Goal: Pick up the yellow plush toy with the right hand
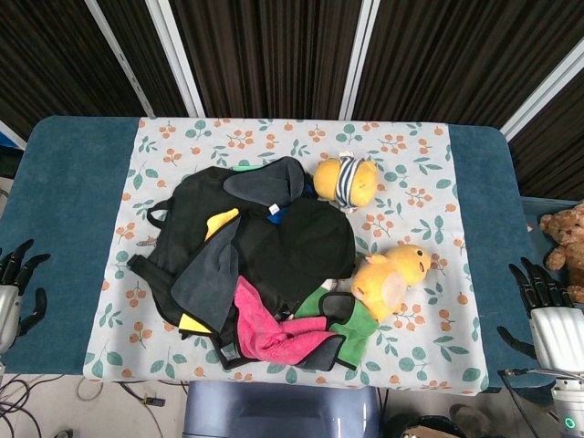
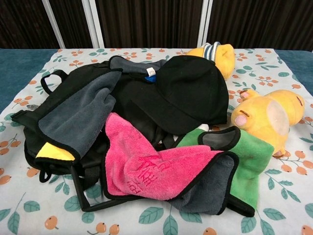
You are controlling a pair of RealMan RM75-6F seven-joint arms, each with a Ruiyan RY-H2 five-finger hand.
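Observation:
A yellow plush toy lies on the floral cloth at the right side of the table, partly over a green cloth; it also shows at the right of the chest view. A second yellow plush with a striped band sits further back, seen too in the chest view. My right hand hangs off the table's right edge, fingers spread and holding nothing. At the far left, over the table edge, my left hand is also open and empty. Neither hand shows in the chest view.
A heap of black bags, a black cap, grey cloths, a pink towel and a green cloth fills the table's middle. A brown teddy bear sits off the table at the right. Blue table cover borders both sides.

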